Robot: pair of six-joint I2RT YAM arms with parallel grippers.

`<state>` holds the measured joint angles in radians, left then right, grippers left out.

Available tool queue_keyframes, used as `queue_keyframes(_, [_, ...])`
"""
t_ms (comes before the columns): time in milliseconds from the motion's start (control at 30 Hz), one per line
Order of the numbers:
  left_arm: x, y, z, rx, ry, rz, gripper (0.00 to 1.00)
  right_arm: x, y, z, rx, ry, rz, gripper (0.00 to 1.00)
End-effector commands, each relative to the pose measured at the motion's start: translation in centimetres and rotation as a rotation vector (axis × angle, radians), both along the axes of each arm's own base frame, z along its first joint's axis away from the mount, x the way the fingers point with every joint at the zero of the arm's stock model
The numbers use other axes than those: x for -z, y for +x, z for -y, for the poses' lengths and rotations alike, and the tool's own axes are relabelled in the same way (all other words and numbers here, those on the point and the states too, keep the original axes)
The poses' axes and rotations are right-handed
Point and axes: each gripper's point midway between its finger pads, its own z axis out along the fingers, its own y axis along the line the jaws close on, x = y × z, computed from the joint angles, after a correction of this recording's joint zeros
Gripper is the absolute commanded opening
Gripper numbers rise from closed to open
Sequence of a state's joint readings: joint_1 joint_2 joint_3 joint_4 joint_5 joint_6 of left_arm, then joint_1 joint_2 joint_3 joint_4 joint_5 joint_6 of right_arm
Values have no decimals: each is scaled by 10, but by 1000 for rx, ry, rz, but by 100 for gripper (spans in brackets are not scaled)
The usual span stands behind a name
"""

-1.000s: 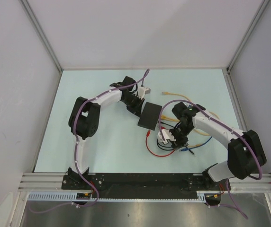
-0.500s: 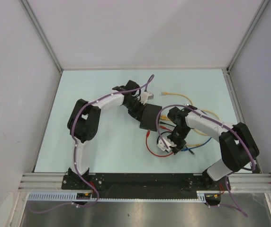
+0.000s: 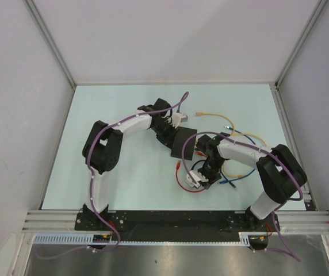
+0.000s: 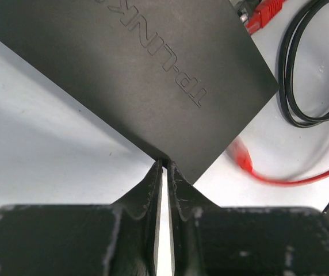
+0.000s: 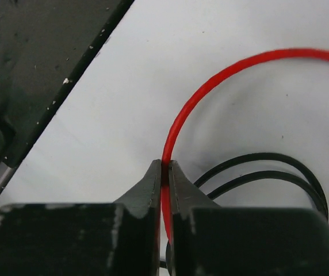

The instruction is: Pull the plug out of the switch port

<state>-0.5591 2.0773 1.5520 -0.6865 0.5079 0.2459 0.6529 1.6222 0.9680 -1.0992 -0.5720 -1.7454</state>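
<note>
step: unplug, grip set | switch centre of worktop, corner pressed by shut left hand | right hand pinching red cable | red plug looks seated at switch edge | next: brace switch, pull cable straight out from port, no yank

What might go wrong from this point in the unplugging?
The right gripper pinches the red cable on its cord, not at the plug, so a pull may strain the cord rather than free the plug. The left gripper meets the switch only at one corner, so the switch may pivot or slide along.
</note>
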Motion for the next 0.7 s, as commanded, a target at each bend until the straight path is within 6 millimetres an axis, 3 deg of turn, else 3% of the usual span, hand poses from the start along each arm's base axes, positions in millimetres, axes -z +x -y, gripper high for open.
queue_keyframes(0, [-17,-9,3,32,-7,-6,12,-23,25,-17,58,118,120,0])
queue_keyframes(100, [-26,-2,-1,-12,-34,-13,12,-82,57,-28,125,349,234,0])
queue_keyframes(233, [-46,23,-11,-93,-52,28,16,-158,80,-34,148,557,386,0])
queue_keyframes(300, [-56,26,-14,-91,-56,51,17,-196,90,-38,193,632,453,0])
queue_keyframes(400, [-63,31,-20,-92,-75,46,17,-231,104,-41,287,689,517,0])
queue_keyframes(500, [-66,40,-29,-125,-91,20,18,-249,124,-37,381,710,586,0])
queue_keyframes(567, [-65,49,-37,-170,-107,-9,18,-247,138,-29,492,677,580,0])
queue_keyframes(667, [-64,62,-47,-219,-121,-17,20,-245,183,-3,730,629,610,0])
